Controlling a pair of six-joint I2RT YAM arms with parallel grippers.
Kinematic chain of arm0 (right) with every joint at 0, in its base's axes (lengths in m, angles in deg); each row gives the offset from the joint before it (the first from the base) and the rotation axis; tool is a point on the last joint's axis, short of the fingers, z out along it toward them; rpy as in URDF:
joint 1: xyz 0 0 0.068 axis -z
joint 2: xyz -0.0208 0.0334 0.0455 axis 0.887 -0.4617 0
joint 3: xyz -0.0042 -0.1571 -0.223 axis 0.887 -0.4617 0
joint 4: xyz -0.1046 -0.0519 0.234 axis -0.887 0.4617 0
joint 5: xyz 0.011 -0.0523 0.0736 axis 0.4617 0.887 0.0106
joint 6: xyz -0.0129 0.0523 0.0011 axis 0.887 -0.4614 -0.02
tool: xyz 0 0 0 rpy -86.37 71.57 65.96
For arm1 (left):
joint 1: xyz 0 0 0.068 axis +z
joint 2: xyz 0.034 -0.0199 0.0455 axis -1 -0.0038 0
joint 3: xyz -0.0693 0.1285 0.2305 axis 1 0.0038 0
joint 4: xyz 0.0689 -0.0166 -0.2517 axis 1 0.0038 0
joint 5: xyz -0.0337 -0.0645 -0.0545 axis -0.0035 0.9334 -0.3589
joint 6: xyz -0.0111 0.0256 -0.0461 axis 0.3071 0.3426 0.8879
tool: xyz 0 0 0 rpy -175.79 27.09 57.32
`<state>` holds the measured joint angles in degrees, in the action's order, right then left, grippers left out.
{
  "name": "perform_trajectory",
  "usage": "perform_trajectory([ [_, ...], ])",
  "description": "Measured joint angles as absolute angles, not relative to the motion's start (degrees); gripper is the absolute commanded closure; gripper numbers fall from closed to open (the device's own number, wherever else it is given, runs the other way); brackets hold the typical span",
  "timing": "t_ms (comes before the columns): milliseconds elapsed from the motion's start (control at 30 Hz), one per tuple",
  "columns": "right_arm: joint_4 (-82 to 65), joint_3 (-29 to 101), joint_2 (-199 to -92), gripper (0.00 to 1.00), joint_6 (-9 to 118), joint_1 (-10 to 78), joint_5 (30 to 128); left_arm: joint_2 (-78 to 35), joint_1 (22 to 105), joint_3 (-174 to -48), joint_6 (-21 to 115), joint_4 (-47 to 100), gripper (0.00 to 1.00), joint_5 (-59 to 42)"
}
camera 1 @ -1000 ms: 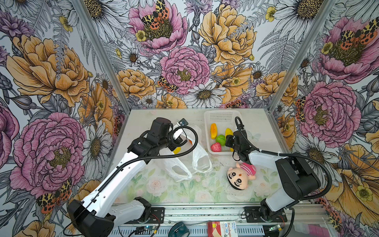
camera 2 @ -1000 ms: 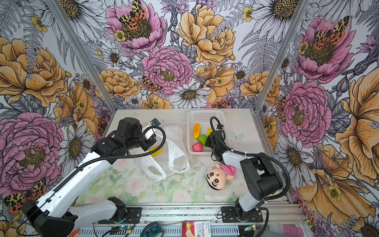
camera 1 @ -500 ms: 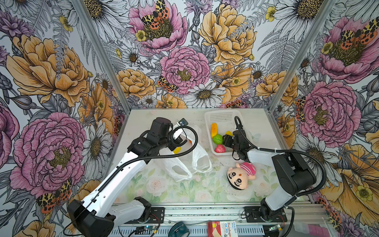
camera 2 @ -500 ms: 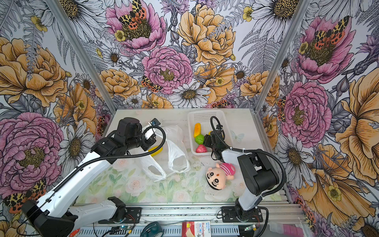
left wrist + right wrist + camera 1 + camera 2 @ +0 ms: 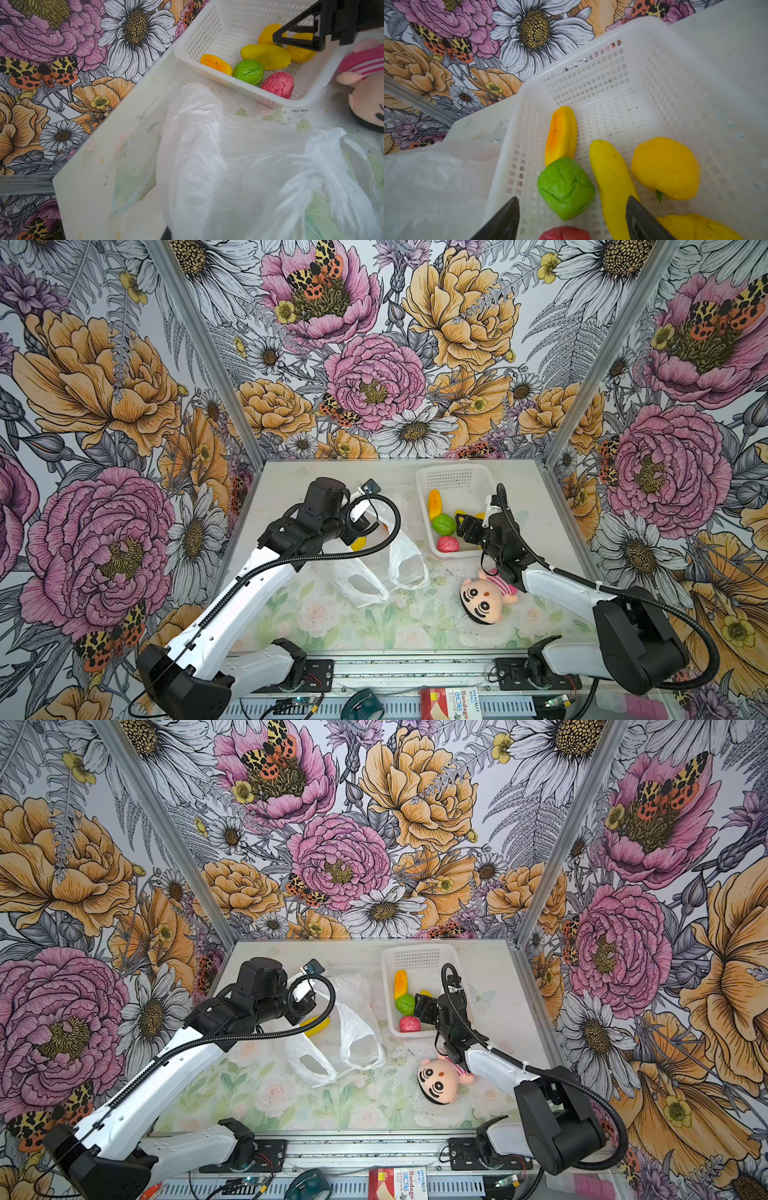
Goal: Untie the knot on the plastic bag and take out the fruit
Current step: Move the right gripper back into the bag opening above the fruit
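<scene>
White, thin and crinkly, the plastic bag [image 5: 399, 549] lies left of the table's middle. Its film is translucent enough for the table print to show through in the left wrist view. Its two handle loops [image 5: 361, 587] lie open and apart, spread toward the front edge. The left gripper [image 5: 362, 529] sits over the bag's rear part, closed, with the film drawn up to it like a tent. Just beneath it a glossy yellow fruit [image 5: 318, 1026] peeks out; whether it is inside the film or beside it I cannot tell.

Just right of the bag stands the basket [image 5: 453, 481], rigid white plastic with walls and floor pierced by small square holes. Along its left wall lie a long smooth orange fruit [image 5: 434, 504], a creased roundish green fruit [image 5: 444, 525] and a ridged pink-red fruit [image 5: 448, 544]. The right wrist view adds a banana-shaped yellow piece [image 5: 612, 182] and a dimpled lemon-shaped one [image 5: 666, 168]. The right gripper [image 5: 468, 529] hovers over the basket's near end, jaws spread wide and empty.

A plush doll [image 5: 484, 603] in a pink striped shirt lies in front of the basket, partly under the right arm.

The table [image 5: 332, 622] is pale, printed with faded roses and leaves, and dark-specked near the basket. Floral wallpaper [image 5: 374, 377] of pink, orange and white blooms covers three walls, with metal posts in the corners.
</scene>
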<state>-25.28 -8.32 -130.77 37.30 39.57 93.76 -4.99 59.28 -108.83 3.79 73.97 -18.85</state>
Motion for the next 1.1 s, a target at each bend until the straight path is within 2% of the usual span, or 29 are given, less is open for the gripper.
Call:
perform_trajectory([
  [300,-28.2,-13.2,-114.0,0.2,44.0,28.3,96.3,-5.0,59.3,-108.8,3.8,74.0,1.0,-18.8],
  [567,-33.5,-14.2,-110.7,0.34,54.2,12.6,95.8,-5.0,59.3,-108.8,3.8,74.0,1.0,-18.8],
  [833,-38.2,-12.9,-118.5,0.41,64.6,-2.2,95.2,-5.0,59.3,-108.8,3.8,74.0,1.0,-18.8],
  [1100,-42.3,-5.9,-135.4,0.5,66.8,-3.2,95.0,-5.0,59.3,-108.8,3.8,74.0,1.0,-18.8],
])
